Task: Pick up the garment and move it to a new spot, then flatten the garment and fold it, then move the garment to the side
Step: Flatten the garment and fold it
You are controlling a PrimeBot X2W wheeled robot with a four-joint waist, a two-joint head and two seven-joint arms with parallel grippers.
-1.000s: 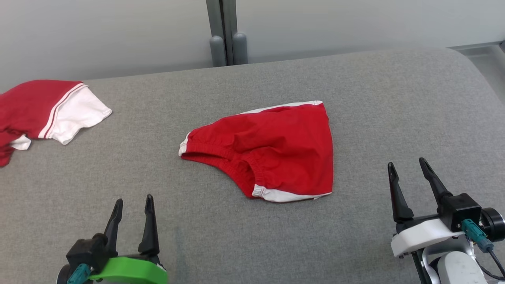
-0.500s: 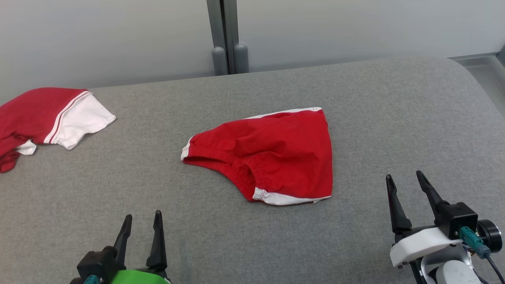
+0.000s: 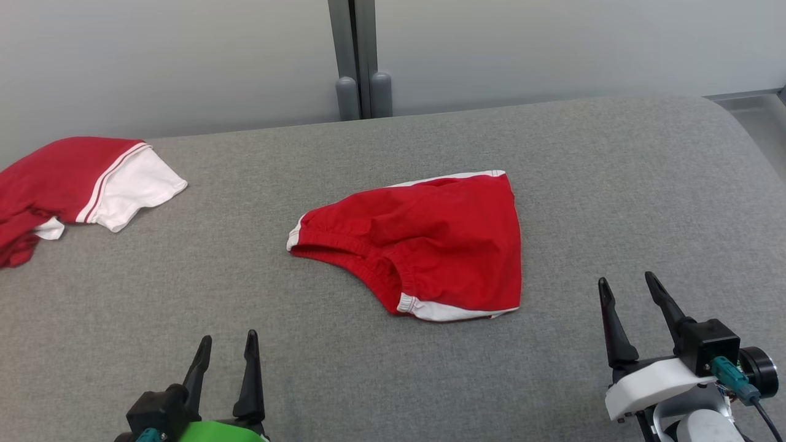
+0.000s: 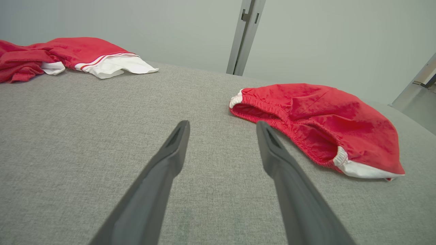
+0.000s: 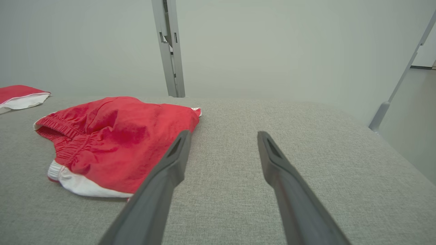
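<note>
Red garment (image 3: pixel 424 245) lay mid-bench (image 3: pixel 614 184), its long axis running left to right, ahead of and between the left jaws and right jaws, both wide and empty, neither clearly nearer.

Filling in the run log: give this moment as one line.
red shorts: lying on grey surface, untouched | left gripper: open, empty | right gripper: open, empty
</note>
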